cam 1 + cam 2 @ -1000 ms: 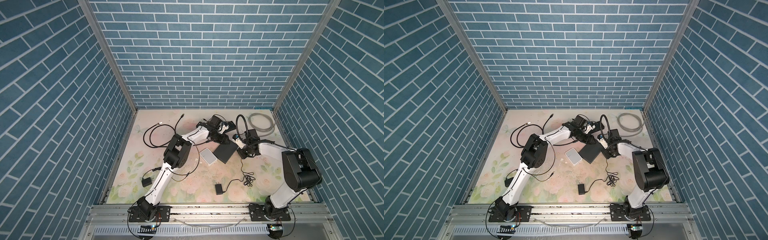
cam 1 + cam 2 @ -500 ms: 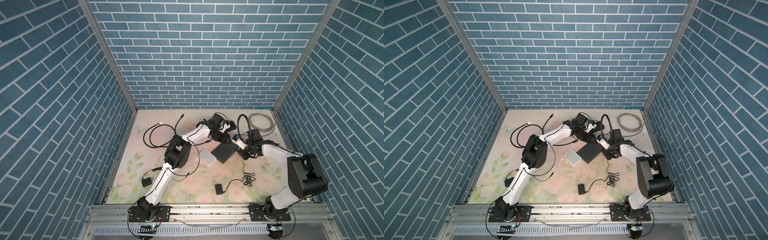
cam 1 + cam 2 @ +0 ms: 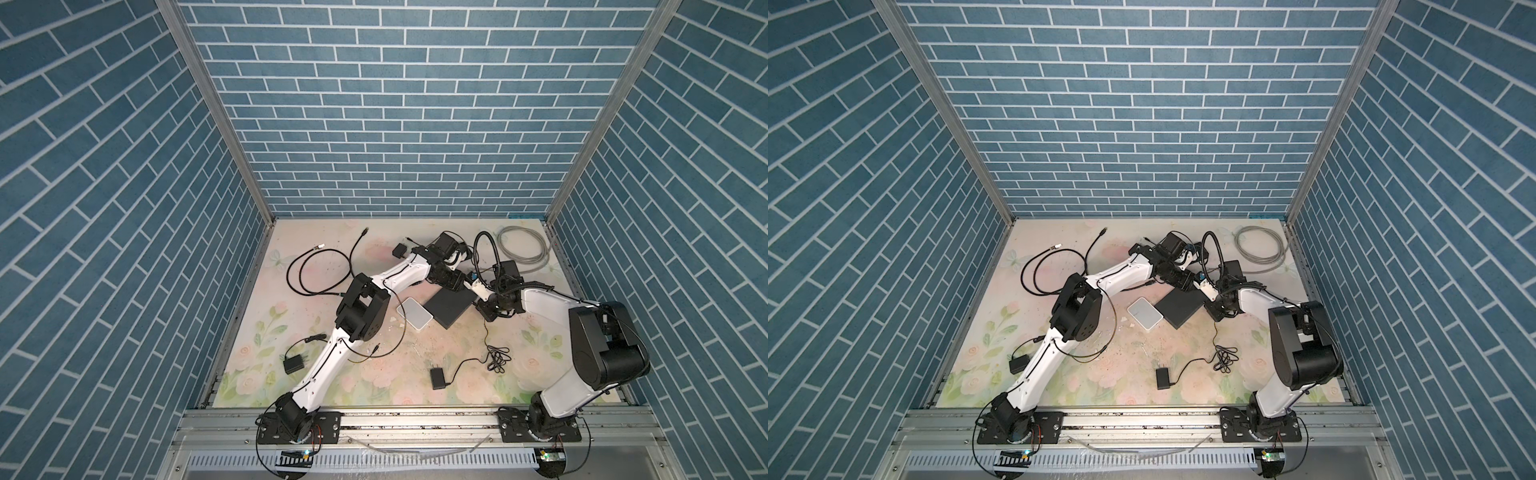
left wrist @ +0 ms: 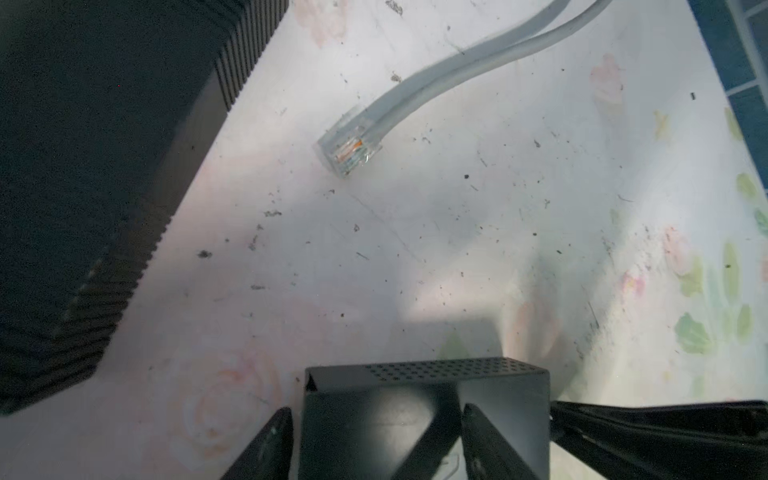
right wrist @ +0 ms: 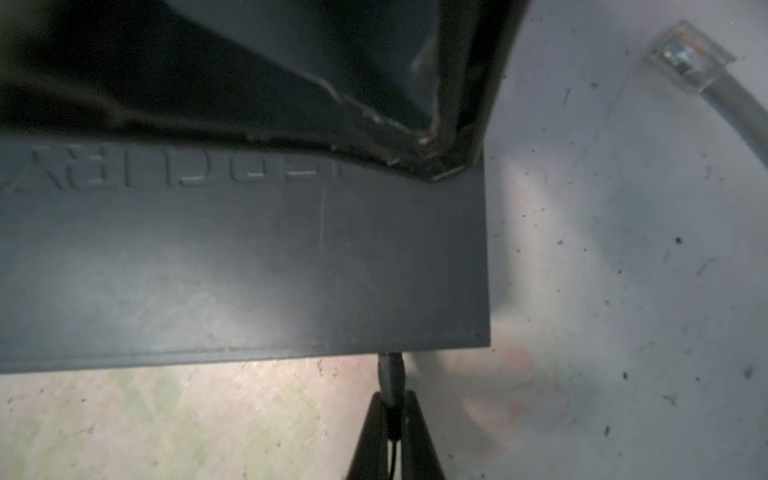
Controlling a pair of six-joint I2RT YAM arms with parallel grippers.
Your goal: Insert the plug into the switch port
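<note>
The right gripper (image 5: pixel 392 405) pinches the plug (image 5: pixel 390 370), its tip meeting the switch (image 5: pixel 249 270) edge just ahead of the fingertips (depth unclear). The left gripper (image 4: pixel 376 409) holds its fingers spread over the switch corner.

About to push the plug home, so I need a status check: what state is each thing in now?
left gripper: open, fingers spread
right gripper: shut on the black plug
switch: lying on the mat, left gripper at its far corner
black plug: butted against the switch edge, insertion depth hidden
grey Ethernet plug: unplugged, loose on the mat
</note>
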